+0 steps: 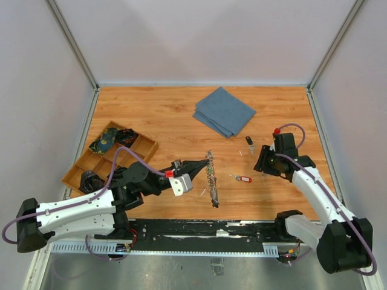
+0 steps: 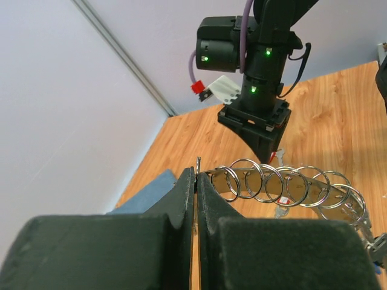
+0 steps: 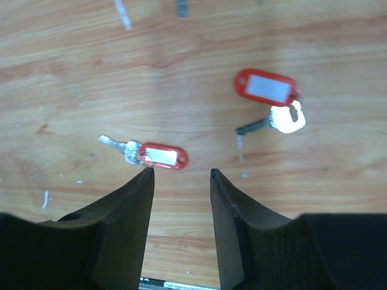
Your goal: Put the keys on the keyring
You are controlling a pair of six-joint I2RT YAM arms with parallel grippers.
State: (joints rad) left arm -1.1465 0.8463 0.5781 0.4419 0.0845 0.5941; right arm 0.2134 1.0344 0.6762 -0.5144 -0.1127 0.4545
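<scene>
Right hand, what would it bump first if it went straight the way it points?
Probably the nearer small silver key with the red plastic tag, lying just ahead of the open right hand. Depth is unclear, so it may touch the wooden table beside it first.

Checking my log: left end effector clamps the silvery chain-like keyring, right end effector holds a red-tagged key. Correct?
No. Right wrist view: the right end effector is open, empty; both red-tagged metal keys lie on the wooden table.

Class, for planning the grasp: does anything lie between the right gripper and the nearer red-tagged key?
Nothing visible does: only wooden table separates the right gripper from the nearer red-tagged key; the second red-tagged key lies aside.
</scene>
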